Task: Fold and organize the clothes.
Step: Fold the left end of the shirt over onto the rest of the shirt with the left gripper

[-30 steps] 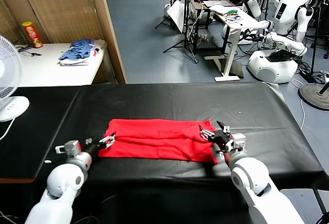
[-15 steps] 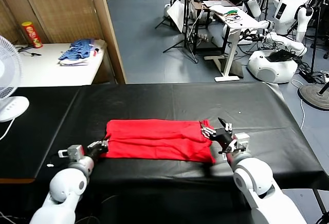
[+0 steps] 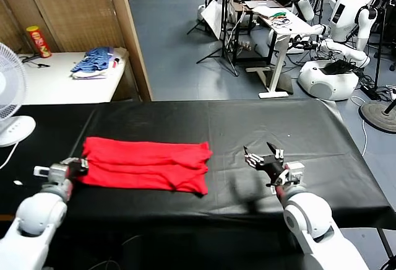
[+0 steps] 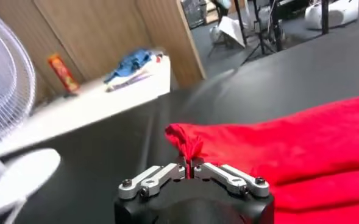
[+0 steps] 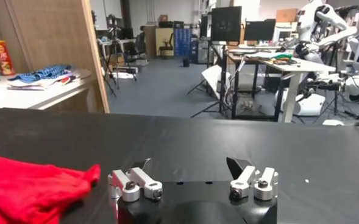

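The clothes are one red T-shirt (image 3: 145,165), folded into a long band on the black table (image 3: 247,127), left of centre. My left gripper (image 3: 79,166) is shut on its left end, and the wrist view shows a pinch of red cloth (image 4: 188,146) between the closed jaws of that gripper (image 4: 188,169). My right gripper (image 3: 263,158) stands open above bare table, to the right of the shirt's right end and apart from it. In the right wrist view the gripper (image 5: 191,167) holds nothing, with the shirt (image 5: 33,189) off to one side.
A white fan (image 3: 9,96) stands at the table's left end. Behind it a white side table (image 3: 55,81) carries a blue patterned pile (image 3: 94,60) and a red can (image 3: 38,41). A wooden partition (image 3: 127,34), desks and other robots (image 3: 346,10) stand beyond.
My left gripper closed on the shirt's left end and dragged it leftward along the table. The right gripper stayed open and the shirt slid away from it.
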Available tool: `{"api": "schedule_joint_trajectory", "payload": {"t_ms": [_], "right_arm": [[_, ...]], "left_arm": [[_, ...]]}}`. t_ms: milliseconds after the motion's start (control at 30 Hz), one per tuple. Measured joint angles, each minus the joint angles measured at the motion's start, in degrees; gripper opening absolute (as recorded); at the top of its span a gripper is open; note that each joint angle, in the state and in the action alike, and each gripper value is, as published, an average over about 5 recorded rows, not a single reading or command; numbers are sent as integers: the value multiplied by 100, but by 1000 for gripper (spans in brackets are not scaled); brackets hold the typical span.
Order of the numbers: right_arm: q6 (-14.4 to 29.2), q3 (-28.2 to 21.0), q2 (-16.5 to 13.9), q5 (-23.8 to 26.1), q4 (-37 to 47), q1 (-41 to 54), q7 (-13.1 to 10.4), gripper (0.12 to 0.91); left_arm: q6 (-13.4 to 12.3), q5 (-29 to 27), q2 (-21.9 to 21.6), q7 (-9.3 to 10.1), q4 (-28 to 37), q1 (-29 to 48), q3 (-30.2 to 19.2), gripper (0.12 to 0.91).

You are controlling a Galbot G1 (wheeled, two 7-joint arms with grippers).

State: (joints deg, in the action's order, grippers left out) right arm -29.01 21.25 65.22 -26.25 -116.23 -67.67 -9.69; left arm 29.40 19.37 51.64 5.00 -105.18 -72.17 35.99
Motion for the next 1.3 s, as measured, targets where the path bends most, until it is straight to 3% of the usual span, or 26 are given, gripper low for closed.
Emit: {"api": "schedule_joint_trajectory", "payload": {"t_ms": [133,433,700,1300], "right_arm": [[-11,61,16,71,-68,-100,-11,798],[8,282,51,156,-170,-385,-13,798],[9,277,152,243,-176,-469,-9,798],[14,-26,265,461,-17,-387,23,798]], "left_arm": [[180,401,229,239,-402,76,-226,152],[557,1898,1281,766,-1183,435,-1274,152],[456,1866,1978,786,-1129,538,-1879,152],[362,1865,2599,903,-1026,449,-2009,152]]}}
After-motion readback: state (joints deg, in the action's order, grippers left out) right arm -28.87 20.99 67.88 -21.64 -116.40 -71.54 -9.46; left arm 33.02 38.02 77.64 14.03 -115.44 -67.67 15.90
